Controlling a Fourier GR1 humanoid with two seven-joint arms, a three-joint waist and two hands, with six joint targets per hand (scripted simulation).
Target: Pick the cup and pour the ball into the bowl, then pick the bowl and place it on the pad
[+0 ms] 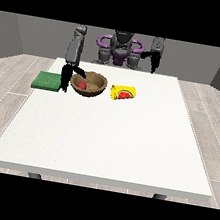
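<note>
Front view: the ball (81, 85) lies in the bowl (97, 82); the cup (123, 93) lies on its side beside it on the worktop (107, 137). The robot hand at the view's left (65, 78) hangs at the bowl's rim, between bowl and pad (47, 81); whether it pinches the rim I cannot tell. It is the nearer hand.

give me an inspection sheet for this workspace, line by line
surface: white table, bare across its near part
bowl: brown bowl upright at the far left of the table
ball: red ball lying inside the bowl
cup: yellow cup on its side, just right of the bowl
pad: green pad flat at the table's left edge, left of the bowl, nothing on it
clutter: nothing seen
hands: hand at the view's left down at the bowl's left rim; hand at the view's right raised near the far edge, holding nothing
cables: nothing seen
surroundings: wood-look floor, grey walls
</note>
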